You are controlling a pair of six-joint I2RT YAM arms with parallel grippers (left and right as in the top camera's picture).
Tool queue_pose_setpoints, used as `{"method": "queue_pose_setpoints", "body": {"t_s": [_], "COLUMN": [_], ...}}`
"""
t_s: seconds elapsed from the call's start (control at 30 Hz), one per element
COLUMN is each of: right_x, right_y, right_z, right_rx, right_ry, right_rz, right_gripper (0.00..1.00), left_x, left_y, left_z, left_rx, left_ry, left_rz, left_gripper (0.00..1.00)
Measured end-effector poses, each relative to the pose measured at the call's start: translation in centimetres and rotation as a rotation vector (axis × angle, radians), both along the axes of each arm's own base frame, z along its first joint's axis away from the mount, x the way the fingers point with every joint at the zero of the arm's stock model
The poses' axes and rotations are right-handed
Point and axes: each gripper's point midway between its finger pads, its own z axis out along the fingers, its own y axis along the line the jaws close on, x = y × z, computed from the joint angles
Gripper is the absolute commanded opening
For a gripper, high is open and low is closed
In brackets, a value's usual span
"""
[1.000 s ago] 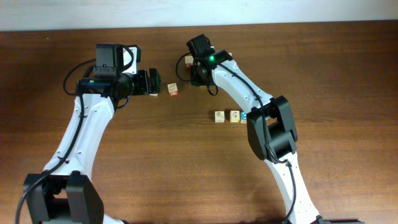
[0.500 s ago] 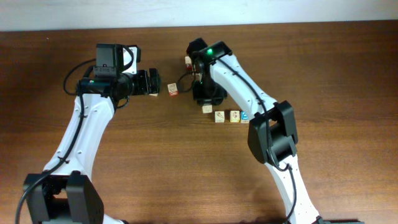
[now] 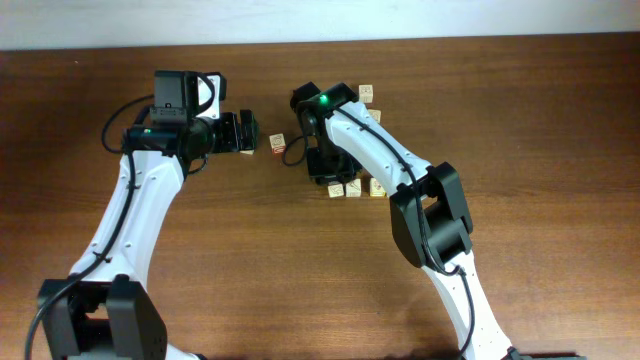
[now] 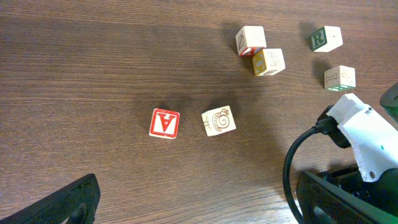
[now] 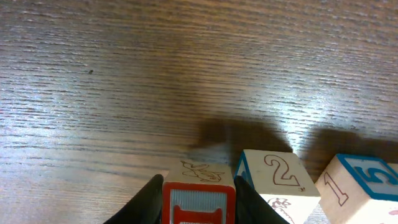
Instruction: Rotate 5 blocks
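Pale wood with a red ribbed face: that is the block (image 5: 200,190) the right jaws are pinching, one finger pressed on each side, at 6 o'clock in the right wrist view. At its 3 o'clock a block marked 2 (image 5: 273,177) stands just beside it, perhaps touching, and a blue-framed block marked 5 (image 5: 359,186) comes next in the same direction. From overhead this short row (image 3: 355,188) lies near the middle of the table (image 3: 540,120), partly under the right arm (image 3: 370,150). Whether the pinched block rests on the wood or hangs just above it I cannot tell.

The left jaws are spread wide and hold nothing. They hover at about 10 o'clock from the row, looking down on a red cube (image 4: 165,122) and, at its 3 o'clock and apart from it, a snail block (image 4: 219,121).

The step in hand looks like turning this one block of the five. The next move calls for a small lift and then a wrist twist, since the neighbour crowds its 3 o'clock side and could be dragged round.
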Motion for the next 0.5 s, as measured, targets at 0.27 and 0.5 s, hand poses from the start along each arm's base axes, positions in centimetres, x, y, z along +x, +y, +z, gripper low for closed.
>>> {"method": "queue_pose_setpoints", "body": {"t_s": [0.27, 0.5], "right_x": [0.3, 2.7], "right_y": [0.0, 0.5], "right_z": [0.0, 3.6], "right_rx": [-0.002, 0.048], "right_ry": [-0.013, -0.101], "right_rz": [-0.005, -0.016], "right_gripper": [0.51, 0.51], "left_x": [0.0, 0.0], "left_y": [0.0, 0.0], "left_z": [0.0, 0.0], "left_rx": [0.0, 0.0], "left_ry": [0.0, 0.0], "left_rz": [0.0, 0.0], "left_gripper": [0.99, 0.99]}}
